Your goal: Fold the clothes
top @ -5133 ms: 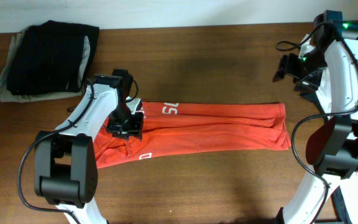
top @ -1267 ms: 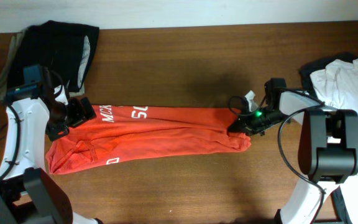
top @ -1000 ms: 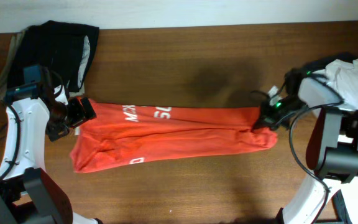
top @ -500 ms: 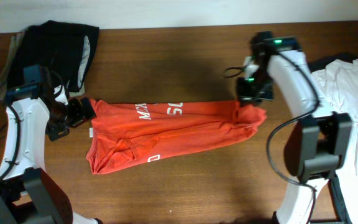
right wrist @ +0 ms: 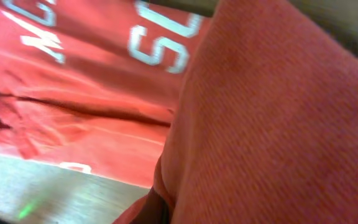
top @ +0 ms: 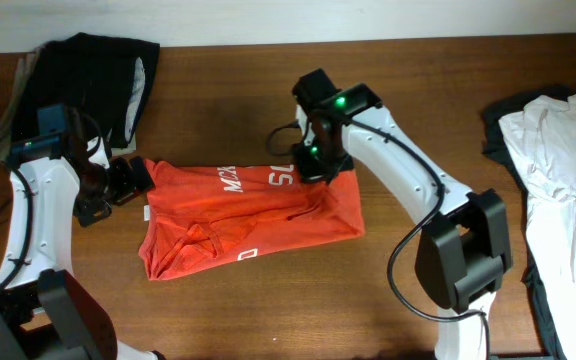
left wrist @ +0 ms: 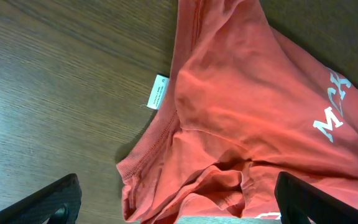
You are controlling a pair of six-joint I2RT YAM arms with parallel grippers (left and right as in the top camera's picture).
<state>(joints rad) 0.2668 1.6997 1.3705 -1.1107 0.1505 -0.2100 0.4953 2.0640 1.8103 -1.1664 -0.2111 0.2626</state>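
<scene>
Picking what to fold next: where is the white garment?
Overhead view: the white garment lies at the table's right edge on dark cloth, apart from the red-orange T-shirt.

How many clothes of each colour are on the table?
Red-orange T-shirt with white lettering: 1
Black folded garment: 1
Olive-grey garment under the black one: 1
White crumpled shirt: 1
Dark garment under the white shirt: 1
Total: 5

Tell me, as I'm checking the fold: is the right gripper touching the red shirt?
Touching. Right wrist view: the red shirt rises pinched into the shut right gripper, filling the frame.
</scene>
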